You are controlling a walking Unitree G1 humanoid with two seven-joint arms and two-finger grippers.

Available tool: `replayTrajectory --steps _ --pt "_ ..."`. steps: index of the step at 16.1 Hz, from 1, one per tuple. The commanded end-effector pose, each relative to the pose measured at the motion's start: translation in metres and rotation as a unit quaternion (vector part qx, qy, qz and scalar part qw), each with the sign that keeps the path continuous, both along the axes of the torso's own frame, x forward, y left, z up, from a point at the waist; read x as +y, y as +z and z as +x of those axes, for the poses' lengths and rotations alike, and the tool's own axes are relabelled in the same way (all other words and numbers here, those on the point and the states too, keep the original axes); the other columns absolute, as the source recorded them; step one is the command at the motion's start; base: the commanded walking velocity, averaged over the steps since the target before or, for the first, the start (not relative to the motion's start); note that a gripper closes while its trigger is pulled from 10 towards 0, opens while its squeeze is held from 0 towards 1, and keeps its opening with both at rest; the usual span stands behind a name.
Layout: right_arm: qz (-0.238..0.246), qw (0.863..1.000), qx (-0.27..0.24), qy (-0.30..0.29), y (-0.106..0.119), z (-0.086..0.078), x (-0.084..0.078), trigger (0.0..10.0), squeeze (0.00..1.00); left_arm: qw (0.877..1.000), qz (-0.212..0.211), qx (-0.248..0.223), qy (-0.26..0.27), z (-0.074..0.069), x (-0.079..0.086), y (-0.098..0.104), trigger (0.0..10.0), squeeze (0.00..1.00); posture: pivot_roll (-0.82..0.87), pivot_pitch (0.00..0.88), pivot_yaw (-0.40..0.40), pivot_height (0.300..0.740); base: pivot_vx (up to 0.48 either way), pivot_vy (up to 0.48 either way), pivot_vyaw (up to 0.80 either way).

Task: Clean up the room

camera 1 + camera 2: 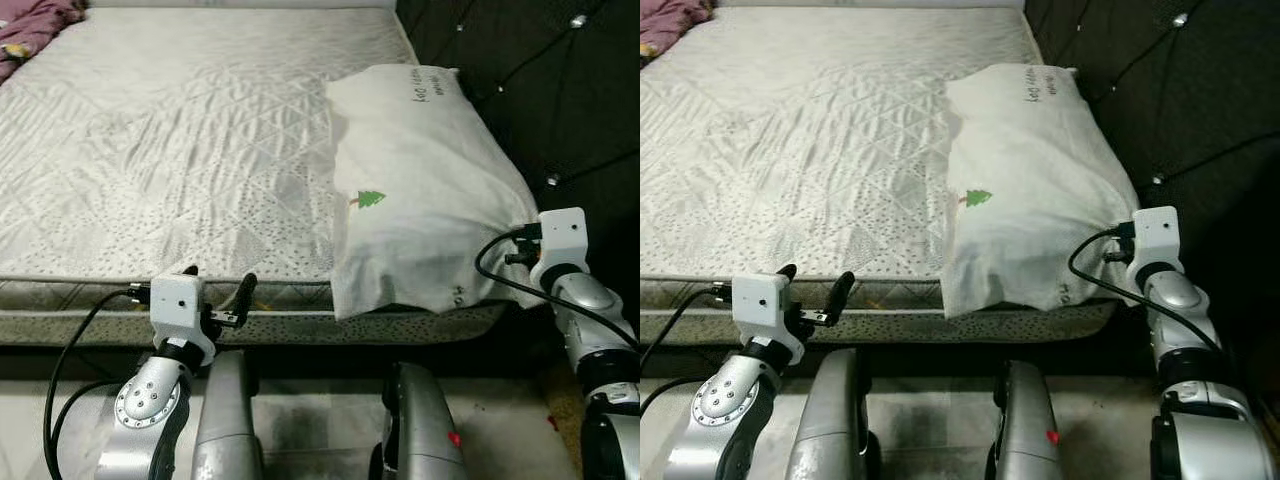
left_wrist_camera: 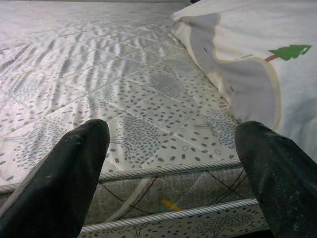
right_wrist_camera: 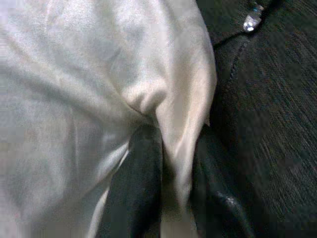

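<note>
The right gripper (image 3: pixel 171 198) pinches a fold of the white pillow (image 1: pixel 420 190) at its near corner beside the dark headboard (image 1: pixel 560 90). The left gripper (image 1: pixel 816 292) hangs spread and empty before the mattress (image 1: pixel 170 150) edge, the pillow off to its right. Beyond both, a purple cloth (image 1: pixel 35 25) still lies at the far corner, so tidying looks unfinished.

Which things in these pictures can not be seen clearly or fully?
- Right claw: in the eye views the pillow hides its fingers.
- Print on the pillow's far end: too small to read.
- Purple cloth: cut off by the eye view's top-left corner.
- Mattress left side: cut off by the left edge.
</note>
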State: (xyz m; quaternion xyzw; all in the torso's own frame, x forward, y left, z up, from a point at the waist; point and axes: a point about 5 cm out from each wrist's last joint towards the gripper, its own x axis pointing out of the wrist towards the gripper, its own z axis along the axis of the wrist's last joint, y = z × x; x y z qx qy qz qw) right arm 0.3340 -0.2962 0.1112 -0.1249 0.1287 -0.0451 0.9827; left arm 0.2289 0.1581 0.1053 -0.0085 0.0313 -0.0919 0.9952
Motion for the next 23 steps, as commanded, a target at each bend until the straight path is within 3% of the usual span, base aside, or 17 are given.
replayTrajectory --steps 1,6,8,10,13,15,17,18,19,21,23 --pt "0.002 1.000 -0.017 0.003 0.007 0.004 0.005 10.0 1.00 1.000 0.009 0.005 0.003 0.000 0.002 -0.002 10.0 0.00 0.05 0.036 -0.001 0.528 0.000 0.000 0.00" --pt "0.020 0.999 -0.011 -0.023 -0.009 -0.006 0.021 10.0 1.00 1.000 0.017 -0.004 0.011 0.009 0.005 0.002 10.0 0.00 0.05 0.029 0.009 0.528 0.000 0.000 0.00" --pt "0.024 0.999 -0.004 0.023 -0.013 -0.009 0.031 10.0 1.00 1.000 0.024 -0.008 0.016 0.012 0.008 0.004 10.0 0.00 0.05 0.004 0.017 0.528 0.000 0.000 0.00" --pt "0.043 0.998 -0.017 0.030 -0.009 -0.011 0.030 10.0 1.00 0.999 0.028 -0.020 0.025 0.019 0.011 0.009 10.0 0.00 0.04 0.000 0.022 0.528 0.000 0.000 0.00" --pt "0.086 0.989 -0.069 0.101 -0.010 -0.028 0.068 10.0 1.00 0.998 0.018 -0.031 0.041 0.026 0.011 0.013 10.0 0.00 0.02 0.000 0.052 0.528 0.000 0.000 0.00" --pt "0.118 0.973 -0.077 0.182 -0.015 -0.051 0.119 10.0 1.00 0.998 0.015 -0.030 0.047 0.026 0.013 0.010 10.0 0.00 -0.02 0.000 0.082 0.528 0.000 0.000 0.00" --pt "0.128 0.964 -0.098 0.212 -0.009 -0.057 0.146 10.0 1.00 0.999 0.020 -0.027 0.037 0.028 0.010 0.009 10.0 0.00 -0.01 0.000 0.084 0.528 0.000 0.000 0.00" --pt "0.141 0.959 -0.108 0.220 -0.004 -0.057 0.160 10.0 0.87 0.998 0.028 -0.035 0.042 0.029 0.009 0.010 10.0 0.00 0.00 0.000 0.078 0.528 0.000 0.000 0.00" --pt "0.167 0.954 -0.117 0.219 0.001 -0.058 0.169 10.0 0.00 0.997 0.030 -0.044 0.055 0.029 0.010 0.012 10.0 0.00 0.02 0.000 0.072 0.528 0.000 0.000 0.00" --pt "0.204 0.951 -0.149 0.180 0.017 -0.059 0.177 10.0 0.00 0.997 0.016 -0.042 0.067 0.027 0.014 0.015 10.0 0.00 0.02 0.000 0.055 0.528 0.000 0.000 0.00" --pt "0.199 0.952 -0.169 0.158 0.023 -0.060 0.172 10.0 0.00 0.997 0.012 -0.033 0.069 0.022 0.015 0.010 10.0 0.00 0.00 0.000 0.056 0.528 0.000 0.000 0.00"
